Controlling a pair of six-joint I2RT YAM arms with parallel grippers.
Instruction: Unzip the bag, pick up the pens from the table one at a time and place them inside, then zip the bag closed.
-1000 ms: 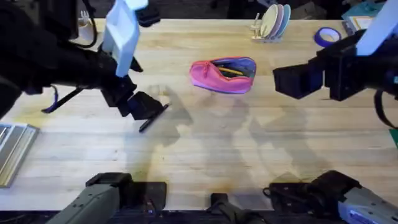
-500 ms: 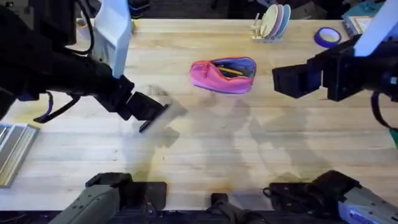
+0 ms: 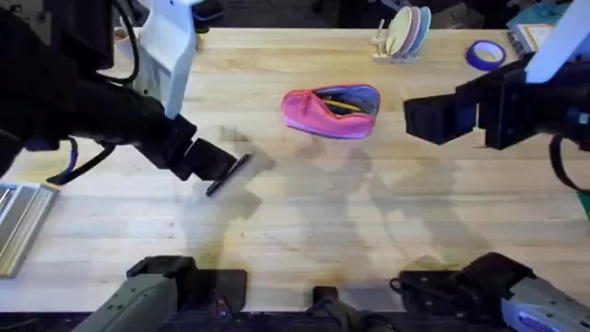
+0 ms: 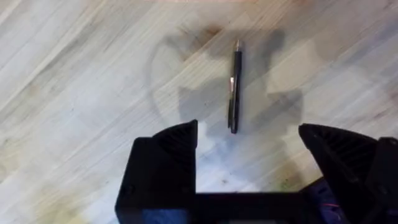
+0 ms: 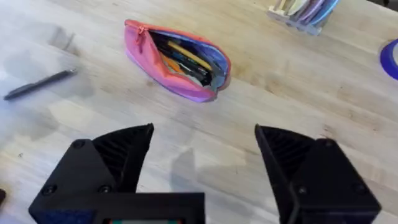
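Observation:
The pink bag [image 3: 318, 114] lies unzipped at the table's [image 3: 369, 231] far middle, with yellow and black pens inside against its blue lining. It also lies ahead of my right gripper [image 5: 205, 155], as the open bag [image 5: 163, 70]. One slim black pen [image 3: 229, 174] rests on the wood to the left of the bag. My left gripper [image 3: 210, 162] hovers over it, open. In the left wrist view the pen [image 4: 234, 87] lies just ahead of the gap between the fingers [image 4: 166, 158], untouched. My right gripper [image 3: 433, 118] hangs open to the right of the bag, holding nothing.
A rack of plates [image 3: 406, 32] and a blue tape roll [image 3: 484, 53] stand at the far right. A metal tray [image 3: 18, 221] lies at the left edge. Bare wood stretches across the near half of the table.
My left arm has shifted slightly, bringing its gripper a little lower over the pen. The pen, the bag and the right arm have stayed put.

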